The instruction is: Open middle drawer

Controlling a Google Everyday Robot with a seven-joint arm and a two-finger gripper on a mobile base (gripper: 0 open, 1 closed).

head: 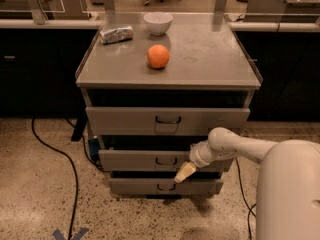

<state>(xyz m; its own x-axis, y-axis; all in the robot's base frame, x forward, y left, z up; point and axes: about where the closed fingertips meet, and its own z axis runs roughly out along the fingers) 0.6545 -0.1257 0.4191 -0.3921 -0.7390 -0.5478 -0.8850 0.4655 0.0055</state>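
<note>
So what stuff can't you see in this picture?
Inside the middle drawer: in the camera view, only a dark gap shows above its front.
Right end of that drawer's front: covered by the robot's arm.
Whether the gripper, just right of and below the handle, touches the front: this angle doesn't show it.
What's in the silver packet: hidden by its wrapper.
Robot's body: cut off by the right and bottom edges.

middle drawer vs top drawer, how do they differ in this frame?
The top drawer has a taller, wider front than the middle drawer. The gripper sits at the middle drawer's lower edge, just right of its handle; nothing is at the top drawer's front. Both are grey, flat-fronted, with a dark loop at centre.
</note>
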